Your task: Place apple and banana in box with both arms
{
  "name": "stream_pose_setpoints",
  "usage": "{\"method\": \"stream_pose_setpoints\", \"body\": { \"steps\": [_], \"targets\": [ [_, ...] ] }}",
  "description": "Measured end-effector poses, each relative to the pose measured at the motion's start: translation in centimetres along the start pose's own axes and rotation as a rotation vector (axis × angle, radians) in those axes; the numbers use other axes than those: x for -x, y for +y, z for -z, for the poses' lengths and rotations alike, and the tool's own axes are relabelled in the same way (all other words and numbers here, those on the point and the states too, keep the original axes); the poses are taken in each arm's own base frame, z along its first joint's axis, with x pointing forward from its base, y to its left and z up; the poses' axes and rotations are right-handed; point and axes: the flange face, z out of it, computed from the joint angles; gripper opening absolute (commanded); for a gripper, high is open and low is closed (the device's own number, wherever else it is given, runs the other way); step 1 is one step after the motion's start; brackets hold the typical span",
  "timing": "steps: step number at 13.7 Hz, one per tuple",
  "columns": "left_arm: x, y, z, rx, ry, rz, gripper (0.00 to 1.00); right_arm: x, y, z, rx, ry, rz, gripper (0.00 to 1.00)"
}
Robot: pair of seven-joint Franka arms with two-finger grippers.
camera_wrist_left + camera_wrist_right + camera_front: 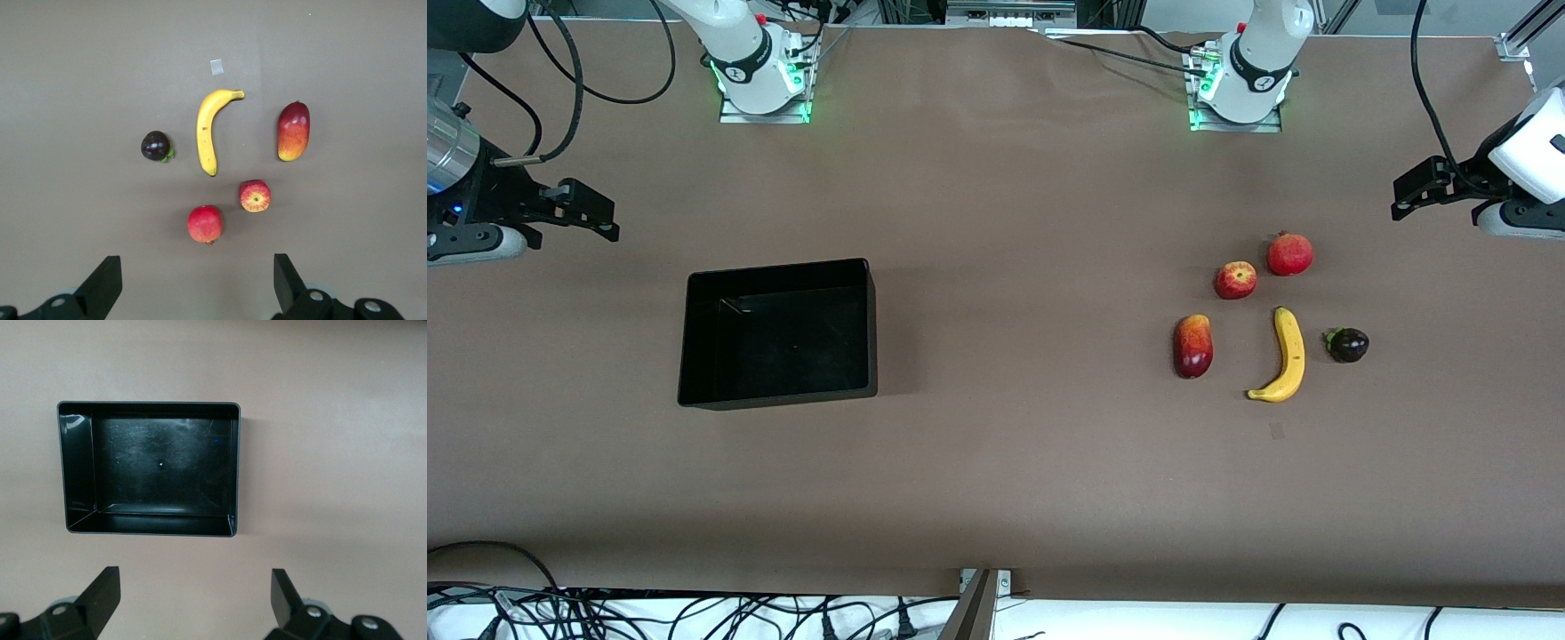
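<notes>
The apple (pixel 1235 280) lies on the table toward the left arm's end, with the banana (pixel 1285 356) nearer the front camera than it. The empty black box (pixel 783 342) sits toward the right arm's end. My left gripper (pixel 1409 196) is open and empty, up over the table edge at the left arm's end. Its wrist view shows the apple (pixel 255 195) and banana (pixel 212 130) ahead of the left gripper (pixel 197 267). My right gripper (pixel 600 218) is open and empty over the table near the box. Its wrist view shows the box (pixel 233 473) ahead of the right gripper (pixel 193 580).
A uniformly red crowned fruit (pixel 1290 254) lies beside the apple. A red-orange mango-like fruit (pixel 1192 346) and a small dark purple fruit (pixel 1348 344) flank the banana. A small tape patch (pixel 1277 431) lies nearer the front camera than the banana.
</notes>
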Motion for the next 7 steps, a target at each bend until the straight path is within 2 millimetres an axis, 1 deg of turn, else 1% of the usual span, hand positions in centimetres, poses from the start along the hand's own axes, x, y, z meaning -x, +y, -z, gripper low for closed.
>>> {"method": "stream_pose_setpoints", "body": {
  "steps": [7],
  "targets": [
    [0.0, 0.04, 0.0, 0.0, 0.0, -0.001, 1.0, 0.16, -0.01, -0.02, -0.001, -0.01, 0.0, 1.0]
  ]
}}
